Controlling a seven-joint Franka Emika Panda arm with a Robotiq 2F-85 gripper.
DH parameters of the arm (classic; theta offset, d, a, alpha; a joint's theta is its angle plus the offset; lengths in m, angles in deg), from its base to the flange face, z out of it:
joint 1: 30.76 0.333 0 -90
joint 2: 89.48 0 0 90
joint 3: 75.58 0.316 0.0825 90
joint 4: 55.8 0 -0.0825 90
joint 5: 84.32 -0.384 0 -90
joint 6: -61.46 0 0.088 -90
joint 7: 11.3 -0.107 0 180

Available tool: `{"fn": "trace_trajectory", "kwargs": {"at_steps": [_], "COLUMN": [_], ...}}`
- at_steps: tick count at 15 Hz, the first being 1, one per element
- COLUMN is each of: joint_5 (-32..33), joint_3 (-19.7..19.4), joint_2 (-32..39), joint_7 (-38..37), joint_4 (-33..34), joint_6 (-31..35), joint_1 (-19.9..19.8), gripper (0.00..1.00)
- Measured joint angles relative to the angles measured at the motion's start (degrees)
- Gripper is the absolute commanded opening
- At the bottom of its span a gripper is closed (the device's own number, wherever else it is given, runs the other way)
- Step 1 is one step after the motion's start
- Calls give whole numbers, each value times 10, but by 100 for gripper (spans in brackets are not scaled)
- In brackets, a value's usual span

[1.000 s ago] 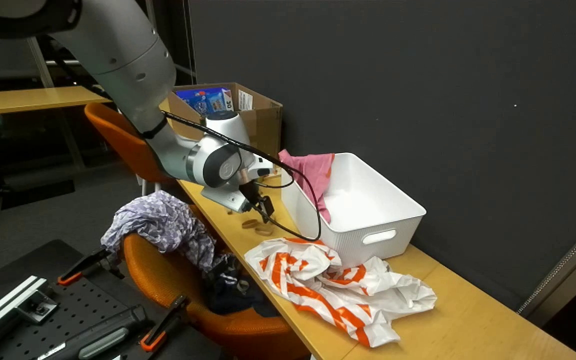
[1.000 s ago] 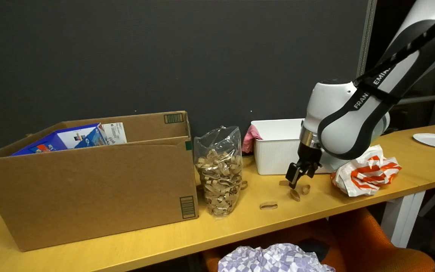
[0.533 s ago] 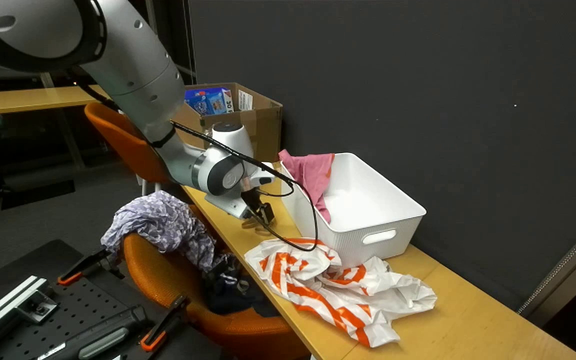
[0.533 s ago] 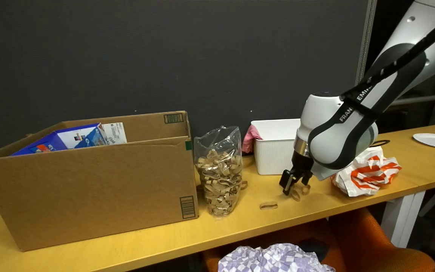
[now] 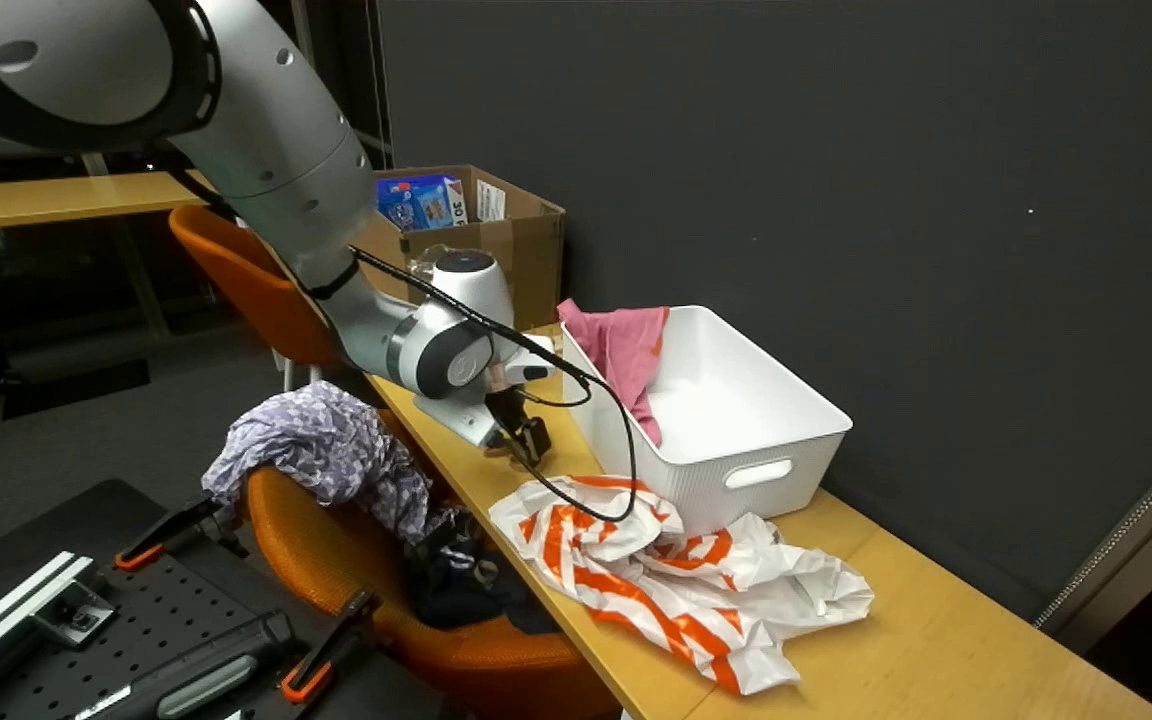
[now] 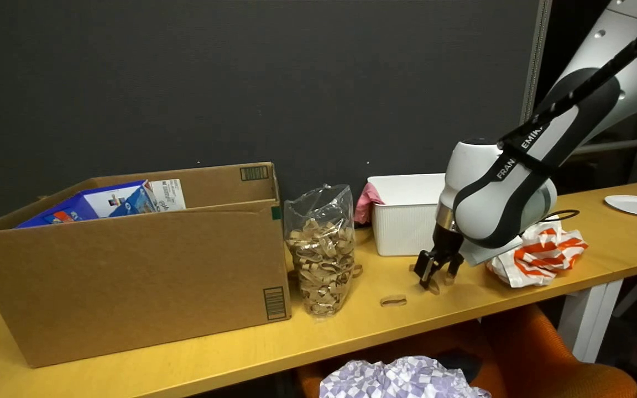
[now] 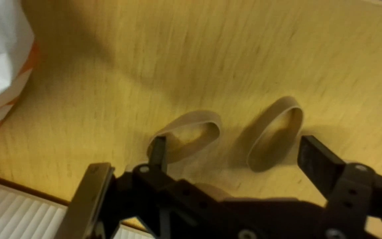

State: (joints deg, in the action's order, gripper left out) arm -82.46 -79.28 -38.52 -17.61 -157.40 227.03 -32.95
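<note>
end effector: the gripper (image 7: pixel 234 154) stands with jaws spread wide and nothing clamped between them.

change: over the last second it has come down towards the table (image 6: pixel 469 291), and in the latter half it has shifted slightly towards the crumpled white-and-orange bag (image 5: pixel 681 585).

items: in the wrist view, a first band (image 7: pixel 196 117), a tan loop standing on its edge, rests on the table with one end overlapped by one finger (image 7: pixel 158 151); whether the two touch is not determinable. a second band (image 7: pixel 274 113) lies between the fingers, closer to the opposite finger (image 7: pixel 314 161). a third band (image 7: pixel 212 190) is partly hidden beneath the gripper. in an exterior view, a fourth band (image 6: pixel 393 303) lies apart on the table, between the gripper and the clear bag (image 6: pixel 327 213) of similar loops (image 6: pixel 318 265). the white bin (image 6: pixel 404 229) stands beyond the gripper.

assessment: the descent appears to bring the first two bands within the span of the jaws; none of the four is lifted, and the work is judged to be at the approach stage. reservation: the overlapping finger could press on or nudge the first band instead of enclosing it.
</note>
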Motion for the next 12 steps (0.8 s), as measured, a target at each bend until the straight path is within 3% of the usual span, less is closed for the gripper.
{"fn": "trace_trajectory", "kwargs": {"at_steps": [1,10,12], "joint_5": [-1,-2,-2], "joint_3": [0,0,1], "joint_2": [2,3,3], "joint_7": [0,0,0], "joint_4": [0,3,6], "joint_6": [-1,-2,-2], "joint_1": [-2,-20,-18], "gripper": [74,6,0]}}
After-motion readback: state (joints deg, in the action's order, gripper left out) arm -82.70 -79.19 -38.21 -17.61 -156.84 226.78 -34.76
